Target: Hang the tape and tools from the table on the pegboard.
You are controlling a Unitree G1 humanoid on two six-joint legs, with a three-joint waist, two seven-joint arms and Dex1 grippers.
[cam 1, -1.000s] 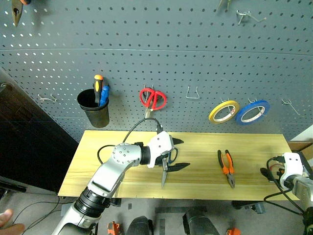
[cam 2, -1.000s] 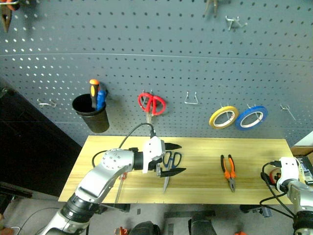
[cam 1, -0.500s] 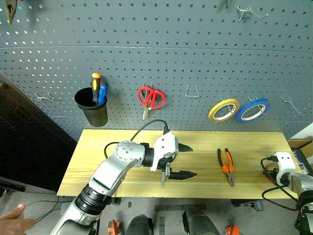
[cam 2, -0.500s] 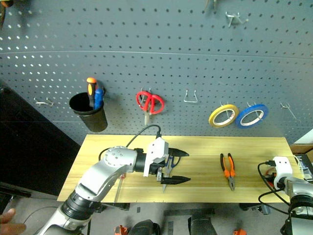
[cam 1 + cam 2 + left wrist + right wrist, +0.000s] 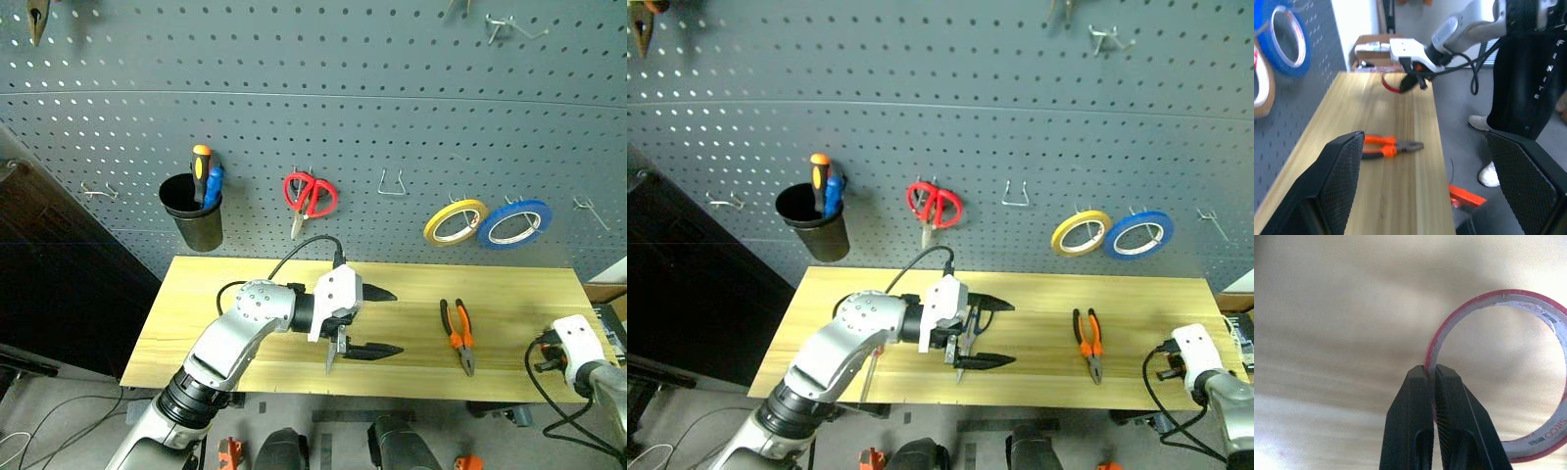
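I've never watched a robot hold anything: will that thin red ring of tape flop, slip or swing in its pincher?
Probably light: the red tape is a thin band with a big hollow centre. The right gripper pinches one narrow spot on its wall, so it may pivot or swing. It keeps its round shape here, so likely fairly stiff.

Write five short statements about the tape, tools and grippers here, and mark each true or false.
1. The right gripper is shut on the red tape. True.
2. The pliers hang on the pegboard. False: they lie on the table.
3. The left gripper is open. True.
4. The yellow roll lies on the table. False: it hangs on the pegboard.
5. The left gripper holds the pliers. False: it holds nothing.
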